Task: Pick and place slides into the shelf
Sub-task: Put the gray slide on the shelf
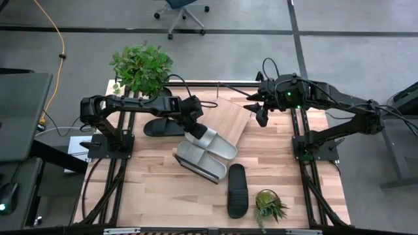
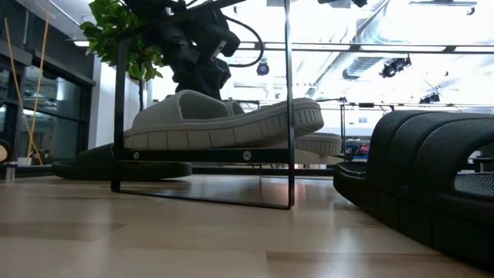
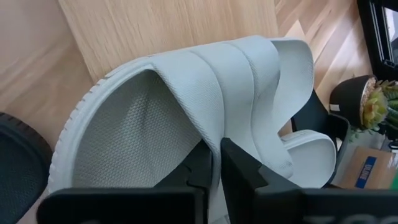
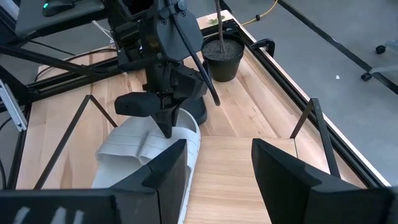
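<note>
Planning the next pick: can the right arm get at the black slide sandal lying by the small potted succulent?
Probably yes: the black slide sandal lies uncovered on the tabletop, and the right gripper hangs open above the light-wood shelf board, holding nothing.

Matt, pale grey-green foam-like slides (image 1: 208, 151) lie on the light-wood shelf (image 1: 230, 120), whose plank shows a smooth, fine straight grain. The strap of the near slide (image 3: 205, 93) is smooth and ribbed in broad bands; its footbed carries a fine woven-looking texture and its sole edge is notched. Thin dark metal wire (image 2: 289, 100) frames the shelf. A black slide (image 1: 237, 189) looks matt and rubbery, with ridged bands across its strap. The tabletop (image 1: 163, 192) is butcher-block wood in pale strips with a faint sheen. The left gripper (image 3: 211, 177) has matt black plastic fingers; the right gripper (image 4: 214, 180) looks the same.
</note>
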### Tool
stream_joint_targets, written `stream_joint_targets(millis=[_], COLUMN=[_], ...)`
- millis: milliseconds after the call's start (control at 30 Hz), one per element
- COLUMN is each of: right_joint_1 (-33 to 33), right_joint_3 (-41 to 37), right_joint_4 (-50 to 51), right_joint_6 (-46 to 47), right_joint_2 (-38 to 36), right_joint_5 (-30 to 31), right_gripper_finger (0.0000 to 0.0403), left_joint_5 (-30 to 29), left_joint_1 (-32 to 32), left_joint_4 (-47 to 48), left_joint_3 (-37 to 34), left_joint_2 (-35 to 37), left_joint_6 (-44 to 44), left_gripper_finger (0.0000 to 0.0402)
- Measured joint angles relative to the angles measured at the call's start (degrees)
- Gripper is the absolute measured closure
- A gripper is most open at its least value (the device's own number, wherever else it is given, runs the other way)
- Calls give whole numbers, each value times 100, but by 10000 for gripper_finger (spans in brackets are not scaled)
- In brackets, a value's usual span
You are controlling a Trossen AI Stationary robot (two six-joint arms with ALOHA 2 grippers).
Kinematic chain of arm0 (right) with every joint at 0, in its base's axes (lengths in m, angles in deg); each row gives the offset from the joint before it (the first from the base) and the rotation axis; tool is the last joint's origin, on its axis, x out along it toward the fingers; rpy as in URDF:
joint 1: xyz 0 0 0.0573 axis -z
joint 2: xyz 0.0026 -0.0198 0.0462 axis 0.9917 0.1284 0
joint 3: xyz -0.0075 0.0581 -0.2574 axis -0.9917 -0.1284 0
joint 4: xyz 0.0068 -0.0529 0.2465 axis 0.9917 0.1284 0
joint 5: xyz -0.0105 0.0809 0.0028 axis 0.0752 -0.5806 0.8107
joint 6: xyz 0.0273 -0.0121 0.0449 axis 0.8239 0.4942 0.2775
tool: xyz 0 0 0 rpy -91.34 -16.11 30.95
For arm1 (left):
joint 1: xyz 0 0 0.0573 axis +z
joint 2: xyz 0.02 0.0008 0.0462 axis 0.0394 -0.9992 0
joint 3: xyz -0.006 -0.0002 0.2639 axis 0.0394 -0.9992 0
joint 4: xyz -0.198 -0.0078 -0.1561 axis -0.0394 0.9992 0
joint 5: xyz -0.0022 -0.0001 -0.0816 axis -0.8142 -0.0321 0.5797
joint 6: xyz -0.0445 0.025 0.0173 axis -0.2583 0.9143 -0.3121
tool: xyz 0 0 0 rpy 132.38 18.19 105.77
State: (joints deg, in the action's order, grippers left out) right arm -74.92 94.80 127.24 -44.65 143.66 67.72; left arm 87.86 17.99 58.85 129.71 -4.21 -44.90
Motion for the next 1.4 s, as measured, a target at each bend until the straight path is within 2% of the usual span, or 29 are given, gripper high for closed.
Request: stream_joint_targets(millis=[167,433,733,1400], right_joint_1=[0,0,0,0], right_joint_3=[-4,-4,-4,-4], right_joint_4=[7,22,20,24], right_joint_6=[2,-2,-4,-26], right_joint_2=[65,238,258,258], right_joint_5=[-2,-50,-52,-57], right_gripper_finger=[231,231,231,231], left_joint_5=[-6,-173,-159,-15], left_joint_1=[0,0,0,-2], left_joint_4=[20,148,135,-171], left_joint_3=[0,4,2,0], left_joint_2=[0,0,-65,-195], left_joint_6=[-66,-68,-66,-155], left_gripper_finger=[397,385,396,273])
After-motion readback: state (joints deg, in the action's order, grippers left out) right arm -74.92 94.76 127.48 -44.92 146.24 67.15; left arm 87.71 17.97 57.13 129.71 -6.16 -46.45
